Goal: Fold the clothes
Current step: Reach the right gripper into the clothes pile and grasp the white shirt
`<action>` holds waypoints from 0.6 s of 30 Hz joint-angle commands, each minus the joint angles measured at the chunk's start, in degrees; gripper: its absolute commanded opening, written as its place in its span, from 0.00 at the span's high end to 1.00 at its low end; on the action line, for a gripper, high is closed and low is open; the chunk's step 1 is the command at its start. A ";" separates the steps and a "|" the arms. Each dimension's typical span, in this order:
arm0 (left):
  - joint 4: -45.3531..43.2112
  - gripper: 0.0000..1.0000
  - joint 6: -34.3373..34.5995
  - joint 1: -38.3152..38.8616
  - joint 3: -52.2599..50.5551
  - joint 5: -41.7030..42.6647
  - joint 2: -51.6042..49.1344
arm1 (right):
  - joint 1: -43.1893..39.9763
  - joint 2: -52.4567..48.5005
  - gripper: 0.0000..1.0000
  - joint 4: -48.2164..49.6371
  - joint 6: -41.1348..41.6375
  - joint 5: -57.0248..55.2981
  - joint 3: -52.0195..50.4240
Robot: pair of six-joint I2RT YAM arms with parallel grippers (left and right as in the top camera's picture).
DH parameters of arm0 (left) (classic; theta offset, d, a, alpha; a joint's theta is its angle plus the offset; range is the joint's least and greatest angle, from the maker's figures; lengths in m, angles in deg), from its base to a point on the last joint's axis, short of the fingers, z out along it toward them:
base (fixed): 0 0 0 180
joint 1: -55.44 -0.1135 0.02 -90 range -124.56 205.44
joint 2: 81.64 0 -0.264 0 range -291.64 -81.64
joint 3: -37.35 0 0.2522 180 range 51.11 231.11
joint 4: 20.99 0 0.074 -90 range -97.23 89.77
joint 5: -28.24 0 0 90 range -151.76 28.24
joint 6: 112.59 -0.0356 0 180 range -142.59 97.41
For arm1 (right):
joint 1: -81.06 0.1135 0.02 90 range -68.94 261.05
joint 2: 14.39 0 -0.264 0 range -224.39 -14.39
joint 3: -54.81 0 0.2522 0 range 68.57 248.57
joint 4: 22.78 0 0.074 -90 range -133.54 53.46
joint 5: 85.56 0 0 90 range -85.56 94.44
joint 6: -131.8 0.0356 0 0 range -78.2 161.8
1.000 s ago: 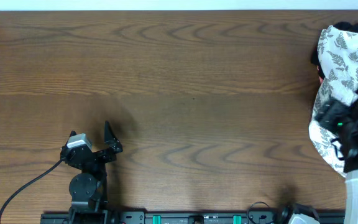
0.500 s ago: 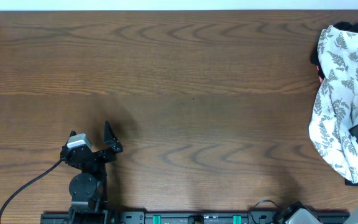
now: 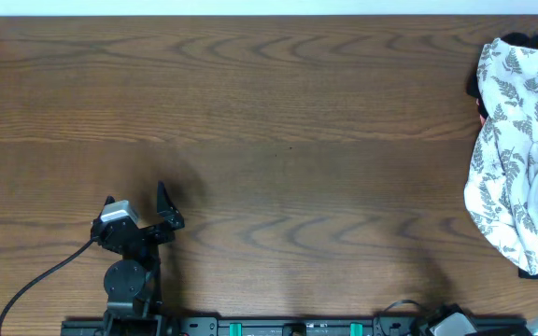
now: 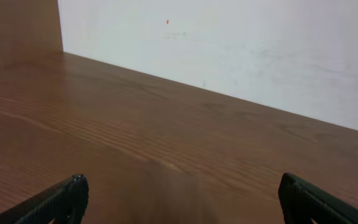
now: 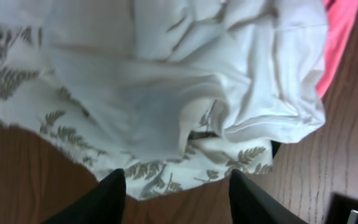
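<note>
White clothes (image 5: 185,93) lie under the parted right claw (image 5: 178,179), seemingly ungripped; left claw (image 4: 182,182) released.

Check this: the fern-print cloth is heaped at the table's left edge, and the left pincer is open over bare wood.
No: the overhead view shows the fern-print cloth heaped at the right edge of the table. The left pincer is open over bare wood.

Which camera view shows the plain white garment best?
The right wrist view: the plain white garment fills much of the frame, bunched over the fern-print cloth. The overhead view shows only a white strip of it at the right edge. The left wrist view shows only table and wall.
</note>
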 commanded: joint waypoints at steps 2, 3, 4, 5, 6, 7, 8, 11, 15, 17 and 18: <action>1.03 0.02 -0.37 -0.24 -1.68 -0.90 0.35 | -1.44 -2.73 0.49 1.20 2.58 0.04 -0.20; 1.03 0.02 -0.37 -0.24 -1.68 -0.90 0.35 | -1.44 -3.39 0.48 1.68 2.58 0.02 -0.37; 1.03 0.02 -0.39 -0.24 -1.68 -0.90 0.35 | -1.44 -4.15 0.48 2.14 2.82 0.02 -0.52; 1.03 0.02 -0.39 -0.24 -1.68 -0.90 0.35 | -1.44 -5.11 0.49 2.64 3.58 0.02 -0.66; 1.03 0.02 -0.39 -0.24 -1.68 -0.90 0.35 | -1.44 -5.92 0.49 3.10 4.11 0.04 -0.76; 1.03 0.02 -0.39 -0.24 -1.68 -0.90 0.35 | -1.44 -6.67 0.49 3.69 4.46 0.02 -0.85; 1.03 0.02 -0.39 -0.24 -1.68 -0.90 0.35 | -1.44 -7.48 0.49 4.37 4.44 0.02 -0.85; 1.03 0.02 -0.37 -0.24 -1.68 -0.90 0.35 | -1.44 -8.94 0.50 5.66 4.44 0.02 -0.85; 1.03 0.02 -0.39 -0.24 -1.68 -0.90 0.35 | -1.42 -10.47 0.49 6.82 4.46 -0.17 -1.09; 1.03 0.02 -0.39 -0.24 -1.68 -0.90 0.35 | -1.42 -11.02 0.49 8.02 4.50 -0.17 -1.79; 1.03 0.02 -0.39 -0.24 -1.68 -0.90 0.35 | -1.42 -11.26 0.49 8.72 4.70 0.11 -2.29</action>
